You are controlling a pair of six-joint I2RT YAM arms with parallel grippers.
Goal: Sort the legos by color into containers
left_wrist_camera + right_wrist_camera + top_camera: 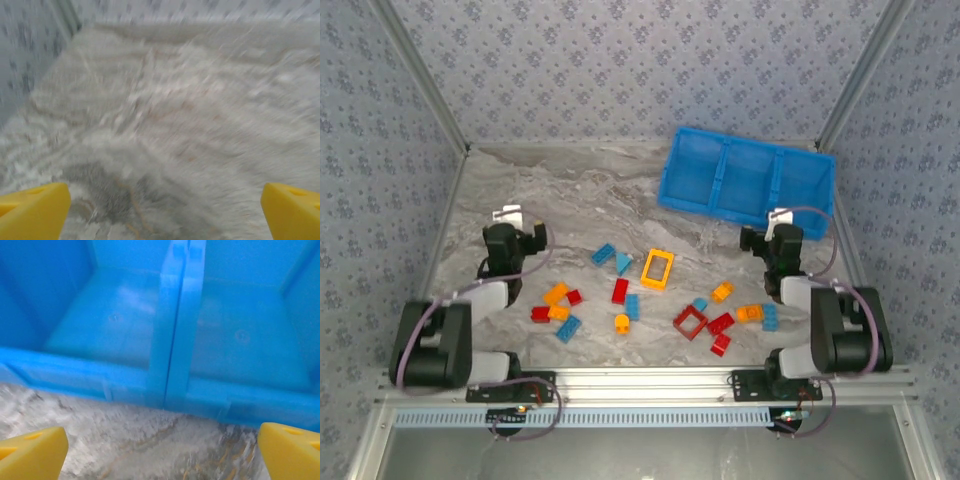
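Blocky plastic legos (620, 291) dot the veined marble table (560, 190) near a smooth blue tray (721, 172); left claw (165, 215) and right claw (162, 452) gape empty.

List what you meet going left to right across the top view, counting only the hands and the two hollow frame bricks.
left hand → yellow frame → red frame → right hand
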